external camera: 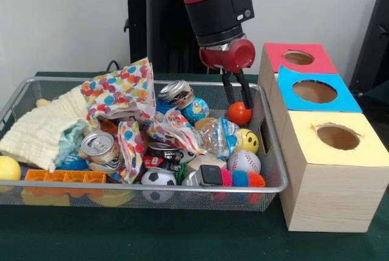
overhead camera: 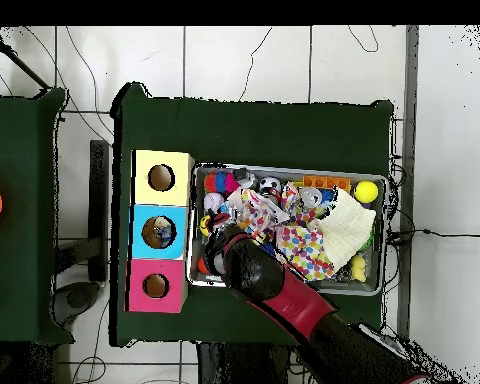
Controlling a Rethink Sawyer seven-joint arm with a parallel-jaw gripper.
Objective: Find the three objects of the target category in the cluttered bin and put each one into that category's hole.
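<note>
A wire bin (external camera: 275, 183) holds a heap of clutter. In it lie several balls: an orange ball (external camera: 239, 114) at the far right, a yellow smiley ball (external camera: 248, 140), a baseball (external camera: 244, 161), a small soccer ball (external camera: 158, 177) and a globe ball (external camera: 196, 110). My gripper (external camera: 240, 104) hangs at a slant over the orange ball. Its two black fingers (external camera: 230, 90) stand slightly apart, tips at the ball's top, and I cannot see them clamping it. From overhead the arm (overhead camera: 252, 270) covers the gripper.
Three wooden boxes stand beside the bin, each with a round hole: pink (external camera: 298, 58), blue (external camera: 315, 91), yellow (external camera: 338, 136). Something lies inside the blue hole (overhead camera: 160, 232). Crushed cans (external camera: 98, 146), dotted paper (external camera: 118, 90), a cream cloth (external camera: 45, 128) and spiky toys (external camera: 243, 179) crowd the bin.
</note>
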